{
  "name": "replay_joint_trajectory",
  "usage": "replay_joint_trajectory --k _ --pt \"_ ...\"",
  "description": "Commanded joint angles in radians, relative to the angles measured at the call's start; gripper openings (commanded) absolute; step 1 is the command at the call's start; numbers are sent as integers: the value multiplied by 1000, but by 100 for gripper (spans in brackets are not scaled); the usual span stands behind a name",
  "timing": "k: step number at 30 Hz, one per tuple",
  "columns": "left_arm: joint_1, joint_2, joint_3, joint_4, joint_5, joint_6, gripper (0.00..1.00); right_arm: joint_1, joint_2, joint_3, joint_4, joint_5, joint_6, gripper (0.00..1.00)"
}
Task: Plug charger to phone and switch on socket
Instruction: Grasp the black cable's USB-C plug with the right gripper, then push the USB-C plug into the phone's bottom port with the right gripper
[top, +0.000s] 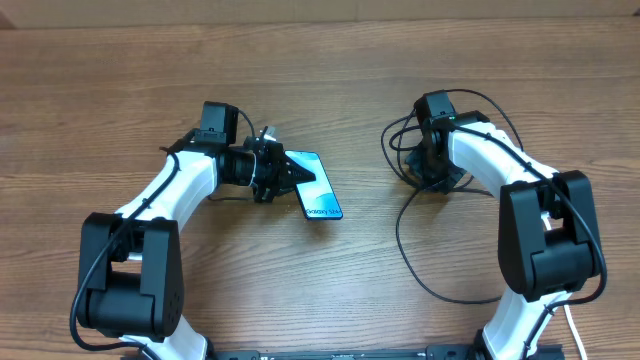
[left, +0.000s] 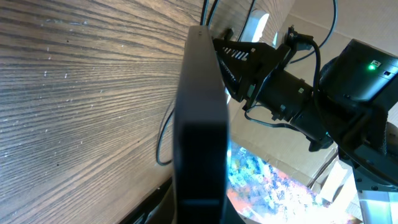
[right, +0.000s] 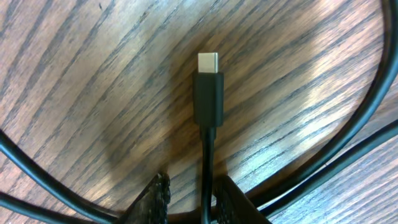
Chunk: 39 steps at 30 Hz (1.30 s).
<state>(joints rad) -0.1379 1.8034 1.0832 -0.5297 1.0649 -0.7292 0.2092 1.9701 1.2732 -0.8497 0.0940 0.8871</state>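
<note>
The phone (top: 320, 187) with its blue-teal screen is tilted just left of the table's middle, and my left gripper (top: 290, 178) is shut on its left end. In the left wrist view the phone (left: 200, 124) shows edge-on as a dark slab between the jaws. The charger's black cable (top: 400, 235) loops over the right half of the table. My right gripper (top: 432, 170) hangs low over those loops. Its jaws are open, and the cable (right: 208, 158) runs between the fingers (right: 157, 199) with a gap on the left. The charger's plug tip (right: 208, 87) points away, just above the wood. The socket is out of view.
More loops of the black cable (right: 348, 130) curve around both sides of the right gripper on the wooden table (top: 300, 290). The right arm (left: 298, 87) shows beyond the phone in the left wrist view, with cardboard (left: 311, 165) behind it.
</note>
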Motion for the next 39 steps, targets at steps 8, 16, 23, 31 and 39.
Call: replay_joint_trajectory --k 8,16,23,31,39 --pt "-5 2 1 -9 66 8 4 -8 17 -5 -16 20 -19 4" --pt "-4 2 1 -6 159 31 4 -2 -99 173 -147 -58 -206 4" --pt "80 7 6 736 518 -203 4 127 -293 196 -409 -389 -491 4" --pt "134 8 6 1028 518 -419 4 447 -419 192 -535 -429 -635 4" --pt "101 8 6 1028 518 -426 4 616 -425 192 -392 -441 -616 4"
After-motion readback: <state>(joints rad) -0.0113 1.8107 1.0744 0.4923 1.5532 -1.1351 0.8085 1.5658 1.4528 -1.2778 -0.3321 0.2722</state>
